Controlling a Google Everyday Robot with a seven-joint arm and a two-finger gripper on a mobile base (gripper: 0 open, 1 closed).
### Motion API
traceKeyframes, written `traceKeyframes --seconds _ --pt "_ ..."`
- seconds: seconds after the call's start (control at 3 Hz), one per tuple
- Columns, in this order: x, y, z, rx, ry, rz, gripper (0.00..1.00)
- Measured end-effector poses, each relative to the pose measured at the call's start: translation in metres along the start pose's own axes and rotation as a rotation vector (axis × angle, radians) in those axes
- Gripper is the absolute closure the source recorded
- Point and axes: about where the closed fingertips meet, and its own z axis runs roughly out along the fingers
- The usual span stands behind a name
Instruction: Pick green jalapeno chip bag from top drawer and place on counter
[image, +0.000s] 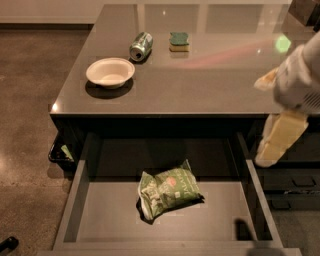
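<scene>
Crinkled light-green and white jalapeno chip bag lies flat near middle of open wide dark-grey top drawer. Cream-coloured gripper hangs at right, above front edge of glossy dark grey-brown table, well apart from bag; how far open, cannot tell. On table: white round bowl, green soda can on its side, green-topped yellow sponge.
</scene>
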Motion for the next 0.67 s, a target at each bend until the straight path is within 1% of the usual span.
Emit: traceKeyframes --seconds 0.33,0.67 --pt "0.002 0.022 0.072 -0.068 -0.107 -0.022 0.00" --pt "-0.005 0.035 0.126 -0.104 -0.198 -0.058 0.00"
